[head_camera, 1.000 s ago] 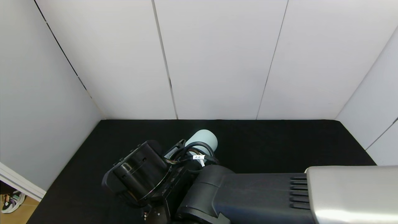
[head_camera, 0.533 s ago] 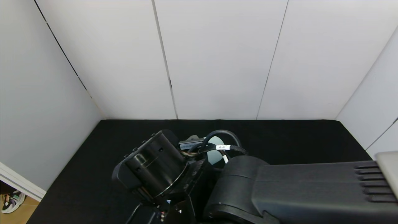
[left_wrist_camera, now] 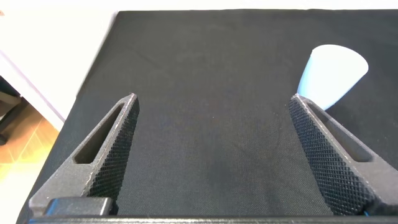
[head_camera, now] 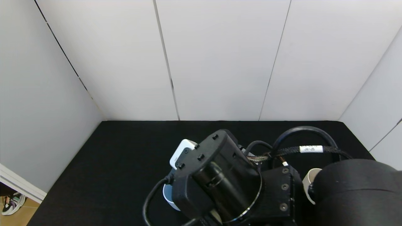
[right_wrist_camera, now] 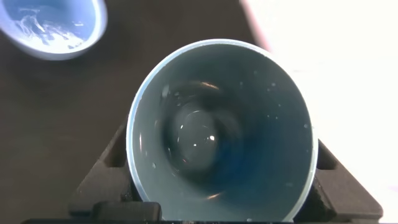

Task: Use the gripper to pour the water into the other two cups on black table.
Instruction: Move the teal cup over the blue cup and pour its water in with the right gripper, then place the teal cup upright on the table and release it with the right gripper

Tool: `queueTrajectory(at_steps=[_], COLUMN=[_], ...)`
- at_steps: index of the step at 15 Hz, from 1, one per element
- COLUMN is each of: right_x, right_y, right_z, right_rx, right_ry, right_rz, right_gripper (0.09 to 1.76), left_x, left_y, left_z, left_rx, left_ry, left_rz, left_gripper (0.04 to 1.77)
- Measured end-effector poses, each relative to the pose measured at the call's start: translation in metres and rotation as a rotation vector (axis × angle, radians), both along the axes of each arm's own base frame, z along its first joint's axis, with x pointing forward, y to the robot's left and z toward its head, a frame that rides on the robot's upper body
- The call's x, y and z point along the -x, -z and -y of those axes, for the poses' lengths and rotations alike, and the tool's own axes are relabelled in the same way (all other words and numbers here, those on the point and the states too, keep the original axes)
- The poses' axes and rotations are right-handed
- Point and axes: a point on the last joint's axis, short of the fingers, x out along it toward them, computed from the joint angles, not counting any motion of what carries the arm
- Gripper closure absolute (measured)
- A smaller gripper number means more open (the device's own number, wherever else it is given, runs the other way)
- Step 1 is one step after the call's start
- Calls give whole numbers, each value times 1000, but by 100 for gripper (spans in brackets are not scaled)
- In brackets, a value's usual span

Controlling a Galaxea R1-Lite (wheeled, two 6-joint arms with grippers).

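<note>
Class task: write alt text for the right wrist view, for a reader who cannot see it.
The right hand holds a teal cup, seen from above, with a little water glinting at its bottom. A light blue cup stands apart on the black table.

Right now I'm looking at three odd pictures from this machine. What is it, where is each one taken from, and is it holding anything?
It is a robot with two arms, each ending in a two-fingered gripper. The wide picture comes from a camera on its head, looking down at a black table inside white walls. The big black shape there is the right arm, reaching across.

The other two pictures come from cameras on the wrists. In the right wrist picture you look straight into a teal-green cup held by the right gripper; glints at its bottom look like a little water. Beside it stands a light blue cup, wet inside.

In the left wrist picture the left gripper is open and empty over the table, with the light blue cup ahead. A cream-beige cup peeks out behind the right arm.
</note>
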Motion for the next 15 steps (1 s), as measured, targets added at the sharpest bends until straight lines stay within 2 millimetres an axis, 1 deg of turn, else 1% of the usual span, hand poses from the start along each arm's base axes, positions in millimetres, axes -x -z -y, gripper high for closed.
queueTrajectory(at_steps=[3, 6, 8, 9, 12, 13, 15], right_x=[19, 33, 39, 39, 31, 27, 19], right_y=[10, 24, 34, 40, 55, 60, 71], right_z=[19, 32, 45, 55, 86, 96, 108], right_rx=[-170, -394, -525, -577, -713, -738, -724], right_ry=[15, -12, -70, -100, -151, -155, -119], right_rz=[-89, -84, -88, -97, -98, -95, -99], right_gripper=[62, 62, 62, 62, 62, 62, 62], left_x=[0, 0, 0, 0, 0, 0, 0], left_y=[0, 0, 0, 0, 0, 0, 0], left_z=[0, 0, 0, 0, 0, 0, 0], left_rx=[0, 0, 0, 0, 0, 0, 0], left_ry=[0, 0, 0, 0, 0, 0, 0], left_rz=[-1, 0, -1, -1, 0, 0, 0], left_gripper=[9, 9, 9, 9, 9, 9, 9])
